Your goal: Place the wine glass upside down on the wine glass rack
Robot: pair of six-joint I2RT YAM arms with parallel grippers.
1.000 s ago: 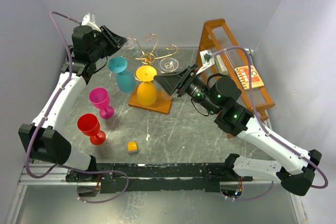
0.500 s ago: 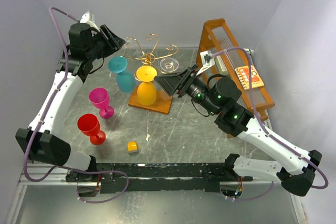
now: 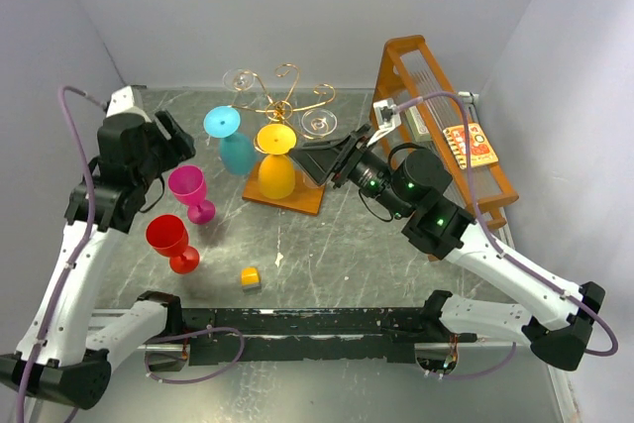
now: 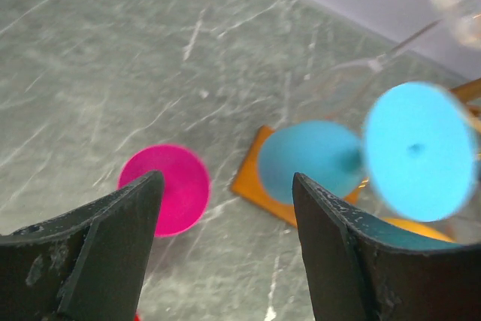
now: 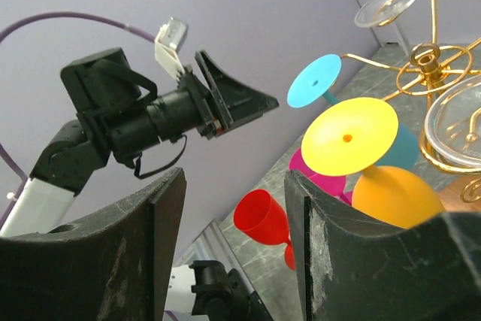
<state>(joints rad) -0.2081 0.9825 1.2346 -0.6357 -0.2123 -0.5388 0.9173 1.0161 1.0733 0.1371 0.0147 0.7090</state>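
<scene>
The left hand [image 3: 176, 141] has drawn back from the far-left curl of the wine glass rack [image 3: 283, 96]. Its fingers, only partly open a second ago, now stand well apart with nothing between them. The left wrist view shows only the bench [image 4: 90, 50] and glasses below the gap.

Just under this hand the pink glass [image 3: 190, 190] stands upright. Ahead and to its right is the teal glass [image 3: 230, 136], foot uppermost, with the yellow glass [image 3: 275, 158] beyond it in the same pose.

Farther out, where the hand was, the clear wine glass [image 3: 238, 79] hangs upside down from the rack's wire, free of both hands. It is thin and transparent, so I cannot say whether its foot is fully seated in the curl.

The right hand [image 3: 322, 158] sits on the rack's other side, unmoved, fingers apart and empty.

I judge the release made and this glass placed. The left hand goes on to the pink glass to grasp it.
</scene>
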